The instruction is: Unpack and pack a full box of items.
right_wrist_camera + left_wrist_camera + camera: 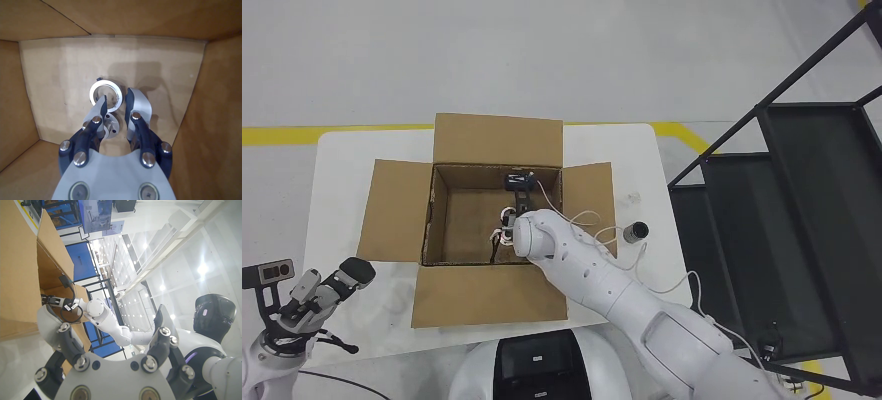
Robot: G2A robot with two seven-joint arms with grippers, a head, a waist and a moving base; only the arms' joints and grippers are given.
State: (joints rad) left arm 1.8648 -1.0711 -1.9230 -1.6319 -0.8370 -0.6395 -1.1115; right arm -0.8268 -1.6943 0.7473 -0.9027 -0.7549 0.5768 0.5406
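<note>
Cardboard box (497,135) open on tabletop (342,170). I judge this the unpacking step. Right claw (116,94) is down inside, half open, holding nothing: one finger (102,106) over the bore of a steel ring (93,91), the other outside its wall. Flange (112,127) lies just beside the ring, under the claw. Next: pinch the ring wall, lift straight. Box walls crowd the wrist. Left claw (330,285) wide, empty, off the tabletop corner. Cylinder (635,231) stands outside the box.

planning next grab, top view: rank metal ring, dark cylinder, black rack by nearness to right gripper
1. metal ring: in the box, at the right gripper
2. dark cylinder: on the table, right of box
3. black rack: off the table
</note>
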